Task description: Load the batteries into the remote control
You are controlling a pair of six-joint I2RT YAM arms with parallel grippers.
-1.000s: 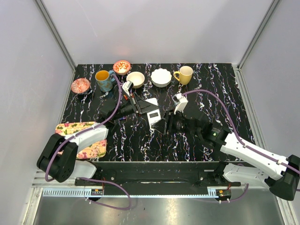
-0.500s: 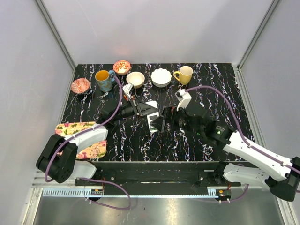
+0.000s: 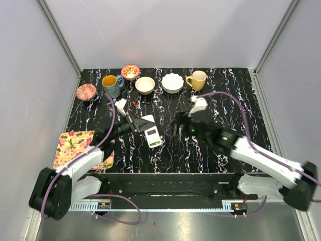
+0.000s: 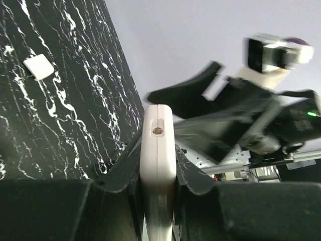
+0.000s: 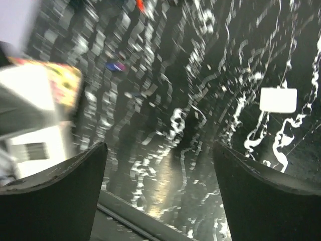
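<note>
The job looks only partly done. The remote (image 3: 152, 135) has its back open, and a glimpse of green at its near end may be a battery, though I cannot be sure. Its thin white cover (image 4: 38, 67) lies loose on the surface (image 3: 225, 100), so closing up is certainly left. The remote sits nearer the arms than the white bowl (image 3: 172, 83) and a little to its left, clenched edge-on between the left fingers (image 4: 193, 176). The right fingers (image 5: 55, 193) hang spread and empty straight in front of that bowl, not touching the remote.

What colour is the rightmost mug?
Yellow; the mug shows best in the top external view.
</note>
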